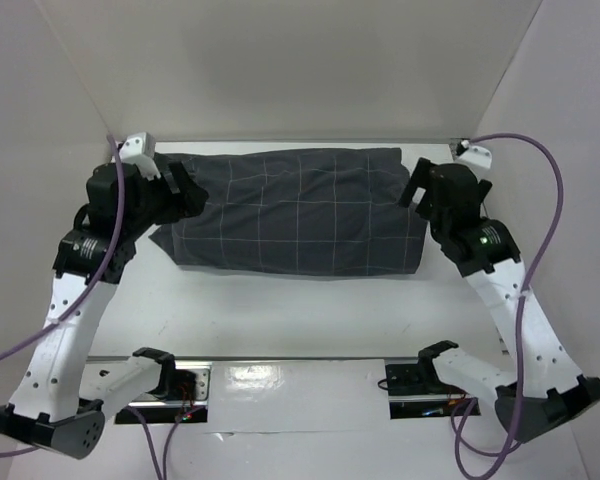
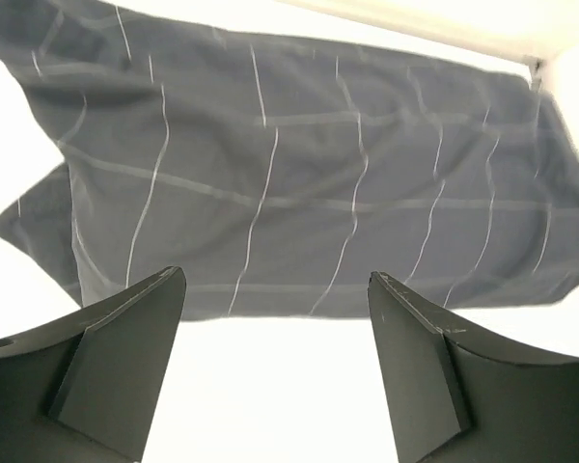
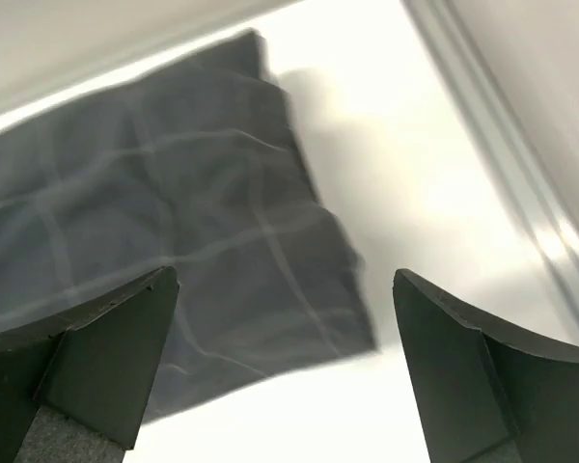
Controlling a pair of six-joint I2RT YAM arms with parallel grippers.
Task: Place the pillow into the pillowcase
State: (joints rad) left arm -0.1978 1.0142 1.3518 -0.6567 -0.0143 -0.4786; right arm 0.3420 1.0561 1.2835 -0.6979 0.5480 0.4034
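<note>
The plump dark-grey checked fabric pillowcase [image 1: 300,210] is seemingly already hiding the pillow, with the left end effector [image 1: 185,186] at nine o'clock and the right end effector [image 1: 415,190] at three hanging wide, empty.

Charcoal windowpane-grid pillowcase [image 1: 300,212], puffed full, wrinkled, lying crosswise

White walls [image 1: 300,60] are boxing in the top, left and right of the frame; the white table [image 1: 300,310] is glowing under bright light, glare bouncing off the shiny strip [image 1: 300,378] at lower centre.
</note>
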